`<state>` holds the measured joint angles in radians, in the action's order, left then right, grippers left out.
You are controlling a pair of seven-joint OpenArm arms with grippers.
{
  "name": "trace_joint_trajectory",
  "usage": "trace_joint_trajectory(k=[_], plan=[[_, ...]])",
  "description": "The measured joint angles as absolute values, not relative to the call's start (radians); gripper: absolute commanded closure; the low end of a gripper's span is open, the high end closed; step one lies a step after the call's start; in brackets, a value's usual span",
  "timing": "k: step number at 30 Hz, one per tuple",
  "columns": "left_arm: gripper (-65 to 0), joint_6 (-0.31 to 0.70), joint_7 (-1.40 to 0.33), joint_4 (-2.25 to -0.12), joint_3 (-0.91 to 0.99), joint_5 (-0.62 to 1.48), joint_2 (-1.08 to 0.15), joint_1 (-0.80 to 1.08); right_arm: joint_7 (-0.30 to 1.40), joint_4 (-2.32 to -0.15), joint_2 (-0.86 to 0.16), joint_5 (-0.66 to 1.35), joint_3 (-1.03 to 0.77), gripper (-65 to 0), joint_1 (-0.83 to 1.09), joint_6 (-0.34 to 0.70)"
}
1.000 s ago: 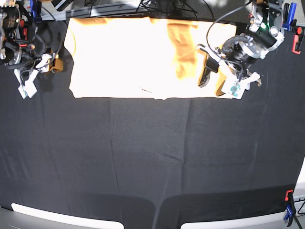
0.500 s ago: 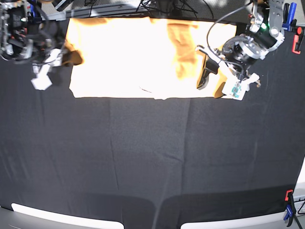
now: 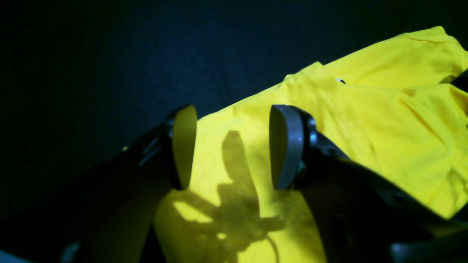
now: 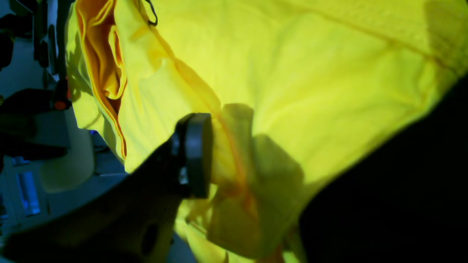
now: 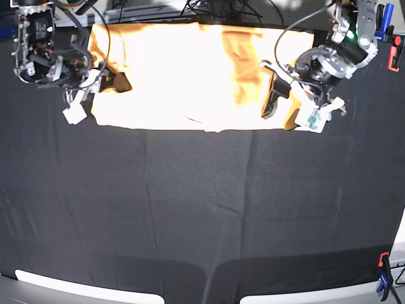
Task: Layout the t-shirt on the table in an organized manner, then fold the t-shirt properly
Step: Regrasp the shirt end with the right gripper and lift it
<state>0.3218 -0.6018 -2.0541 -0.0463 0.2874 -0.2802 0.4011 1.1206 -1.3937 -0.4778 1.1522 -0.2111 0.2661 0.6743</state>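
Yellow cotton bunches against the one pad I can see of my right gripper [image 4: 234, 153] at the lower centre of the right wrist view, closing on a fold of the t-shirt [image 5: 183, 69]. My left gripper [image 3: 230, 146] hangs spread apart above the shirt's edge, nothing between its jaws. In the base view, the shirt lies flattened along the upper edge of the black table [image 5: 202, 209], my arms at its two ends.

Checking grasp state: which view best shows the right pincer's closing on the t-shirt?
Right wrist view: the right pincer is closing on a bunched fold of the t-shirt. Base view shows only that arm over the shirt's edge, contact hidden. Left wrist view shows only the left pincer, open.
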Motion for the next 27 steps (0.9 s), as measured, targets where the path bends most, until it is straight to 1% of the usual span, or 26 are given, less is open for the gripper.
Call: trace_joint_trajectory(k=[3, 4, 8, 13, 16, 21, 23, 26, 27], plan=[[-29.5, 0.322, -0.602, -2.054, -0.046, 0.287, -0.28, 0.401, 1.124, -1.393, -0.476, 1.142, -0.21, -0.6, 0.267, 0.674], [-29.5, 0.322, -0.602, -2.054, -0.046, 0.287, -0.28, 0.401, 1.123, -1.391, -0.476, 1.142, -0.21, 0.0, 0.267, 0.674], [-29.5, 0.322, -0.604, -2.054, -0.046, 0.283, -0.28, 0.401, 1.117, -1.389, -0.469, 1.132, -0.245, 0.0, 0.265, 0.674], [-29.5, 0.323, -0.622, -2.054, -0.046, 0.279, -0.28, 0.402, 1.151, -1.398, -0.469, 1.099, -0.371, 0.0, 0.244, 0.671], [-29.5, 0.323, -0.625, -2.054, -0.046, 0.224, -0.28, 0.402, 1.153, -1.452, -0.479, 1.098, -0.439, 0.0, 0.247, 0.671], [-29.5, 0.323, -0.625, -2.054, -0.046, 0.193, -0.28, 0.402, 1.154, -1.61, -0.467, 1.088, -0.436, 0.0, 0.281, 0.669], [-29.5, 0.322, -0.625, -2.053, -0.046, 0.192, -0.28, 0.402, 1.152, -1.697, -0.443, 1.065, -0.421, 0.0, 0.296, 0.611], [-29.5, 0.324, -0.625, -2.053, -0.047, 0.194, -0.28, 0.402, 1.154, -1.828, -0.373, 0.967, -0.382, 0.0, 0.309, 0.531], [-29.5, 0.324, -0.625, -2.053, -0.046, 0.193, -0.28, 0.403, 1.154, -1.868, -0.35, 0.95, -0.361, 0.0, 0.312, 0.519]])
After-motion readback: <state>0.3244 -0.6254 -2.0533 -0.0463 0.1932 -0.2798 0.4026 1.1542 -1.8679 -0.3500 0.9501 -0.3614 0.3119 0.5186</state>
